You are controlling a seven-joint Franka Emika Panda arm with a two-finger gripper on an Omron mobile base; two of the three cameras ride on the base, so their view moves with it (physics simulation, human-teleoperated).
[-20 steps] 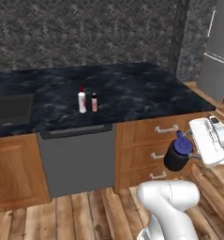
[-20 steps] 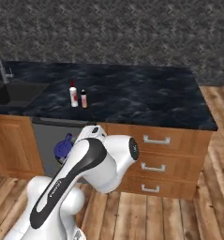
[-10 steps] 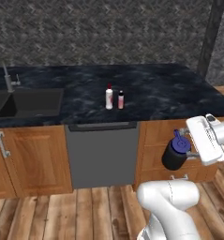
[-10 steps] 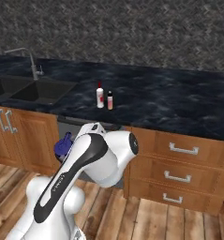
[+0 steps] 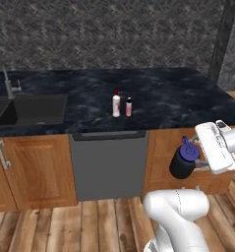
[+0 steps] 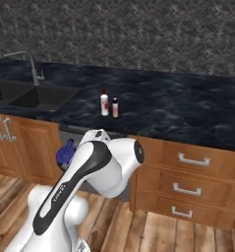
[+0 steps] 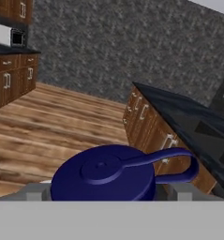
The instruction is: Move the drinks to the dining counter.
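Observation:
A squat black bottle with a blue cap (image 5: 183,162) hangs in the air in front of the cabinet fronts, below the counter's edge, with my gripper (image 5: 191,159) shut on it. In the hand view its blue cap (image 7: 108,174) lies between my fingertips (image 7: 34,195). In the right base view the cap (image 6: 66,153) peeks out beside my arm. A slim white bottle with a red cap (image 5: 116,105) (image 6: 104,104) and a tiny pink-and-white bottle (image 5: 129,107) (image 6: 115,107) stand side by side on the dining counter (image 5: 178,98) (image 6: 188,108).
A dark sink (image 5: 30,109) with a steel faucet (image 5: 8,83) is set in the counter's left part. Below the counter are a grey dishwasher front (image 5: 109,165), wooden doors (image 5: 33,172) and drawers (image 6: 192,182). Wooden floor lies in front.
The whole picture has shifted: the base has turned to the left, bringing the sink into view. The black bottle stays in my gripper.

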